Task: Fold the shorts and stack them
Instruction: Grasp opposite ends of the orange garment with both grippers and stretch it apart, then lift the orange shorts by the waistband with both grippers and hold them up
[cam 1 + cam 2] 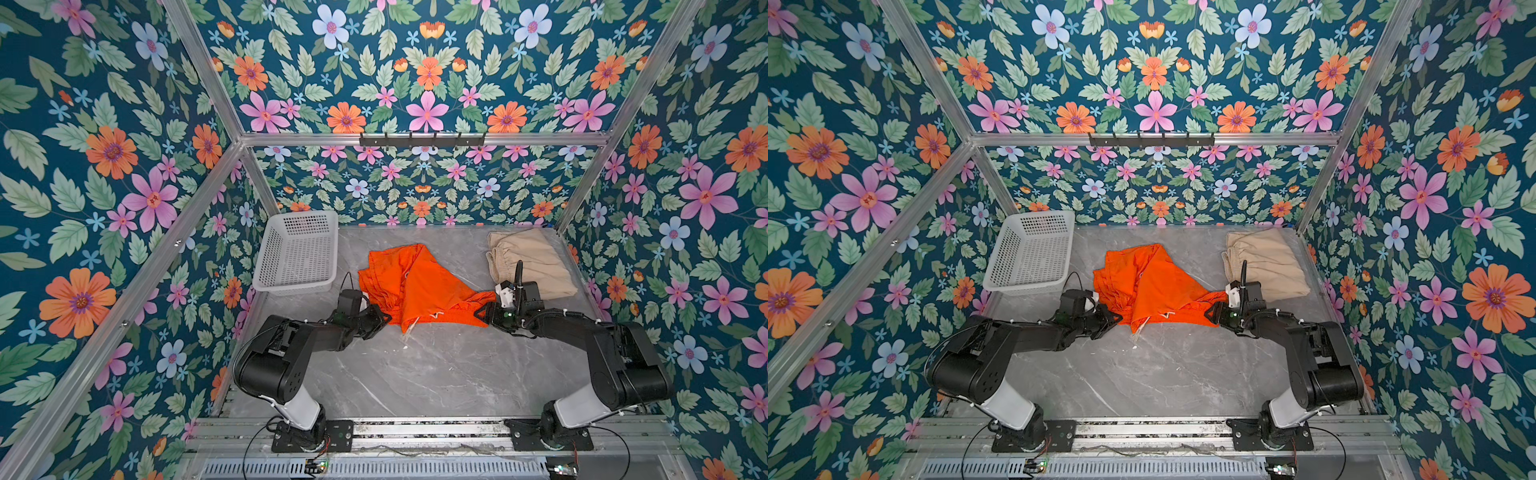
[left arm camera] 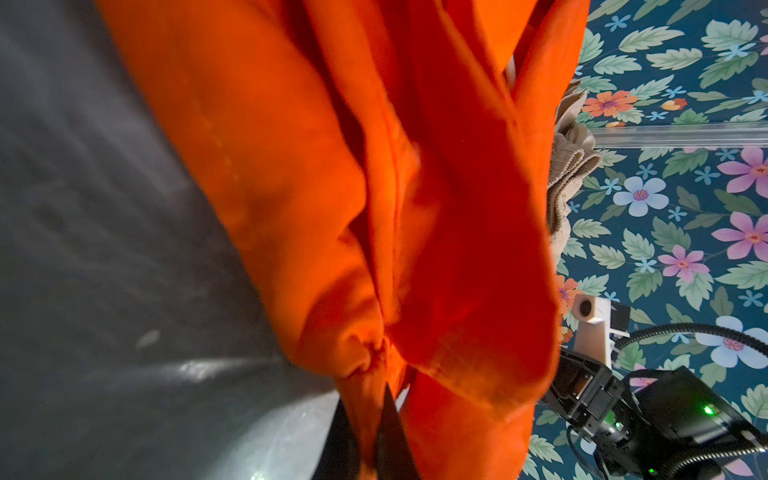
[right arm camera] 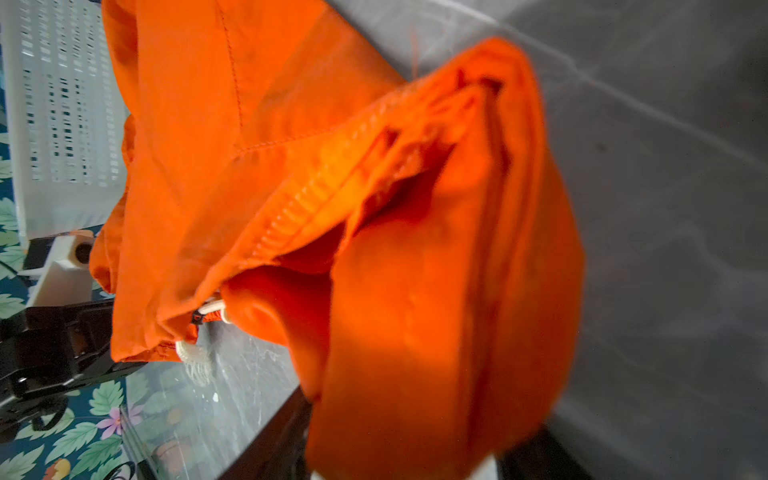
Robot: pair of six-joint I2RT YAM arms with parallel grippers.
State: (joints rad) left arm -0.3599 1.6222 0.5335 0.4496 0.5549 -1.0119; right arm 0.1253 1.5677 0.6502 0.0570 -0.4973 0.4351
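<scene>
We have the orange shorts point(image 1: 415, 282) spanning lengthwise from tool to tool. Our left tool point(image 1: 385, 319) is pinched shut on one end. Our right tool point(image 1: 480, 311) is closing on a thick bunch opposite.

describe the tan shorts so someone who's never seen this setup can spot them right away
Look at the grey marble table, far right corner by the floral back wall. The beige shorts lie there folded, gathered waistband showing. Unlike the orange shorts mid-table, they are pale and lying flat.
</scene>
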